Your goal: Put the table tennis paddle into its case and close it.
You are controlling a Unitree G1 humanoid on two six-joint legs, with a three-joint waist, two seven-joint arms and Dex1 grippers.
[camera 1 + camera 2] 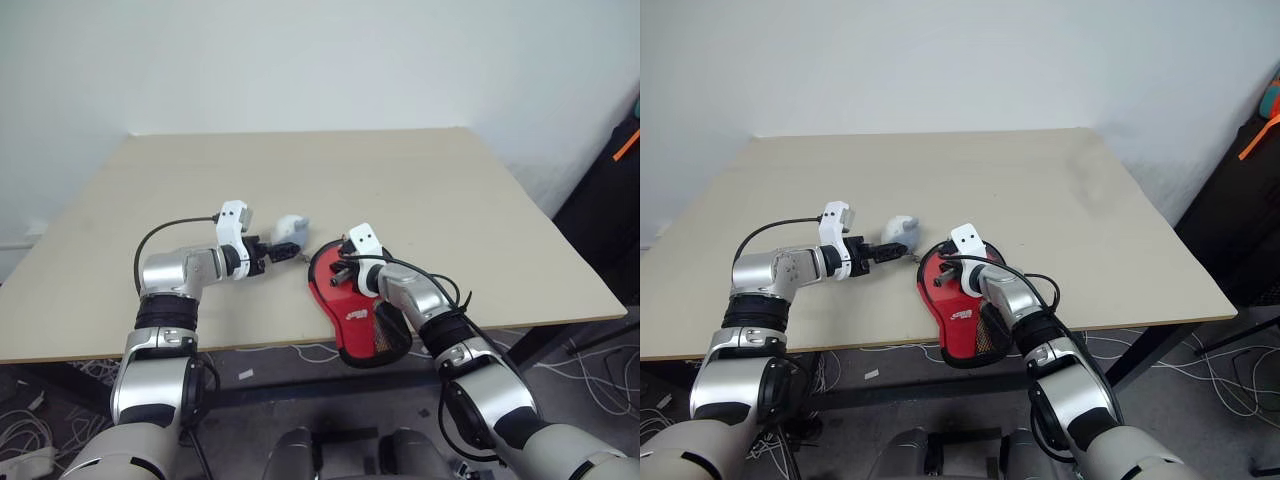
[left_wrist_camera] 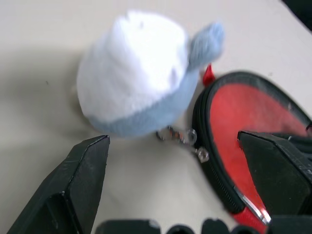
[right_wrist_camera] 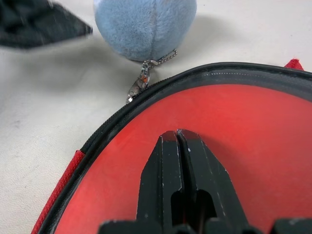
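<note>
The case (image 1: pixel 352 318) lies flat near the table's front edge, its black zip rim (image 3: pixel 122 117) around a red round area. That red area looks like the table tennis paddle (image 3: pixel 243 126) under the clear side; its handle is hidden. My right gripper (image 3: pixel 176 137) is shut, its tips resting on the red surface with nothing between them. The left gripper (image 2: pixel 173 137) stands open just left of the case. Its fingers (image 2: pixel 83 170) flank the metal zip pull (image 2: pixel 200 154) without touching it.
A grey-white soft ball (image 1: pixel 291 227) hangs by a short chain (image 3: pixel 158 58) from the zip pull, right in front of the left gripper. The pale table (image 1: pixel 420 190) stretches away behind. Cables lie on the floor below the front edge, and dark gear stands at the right.
</note>
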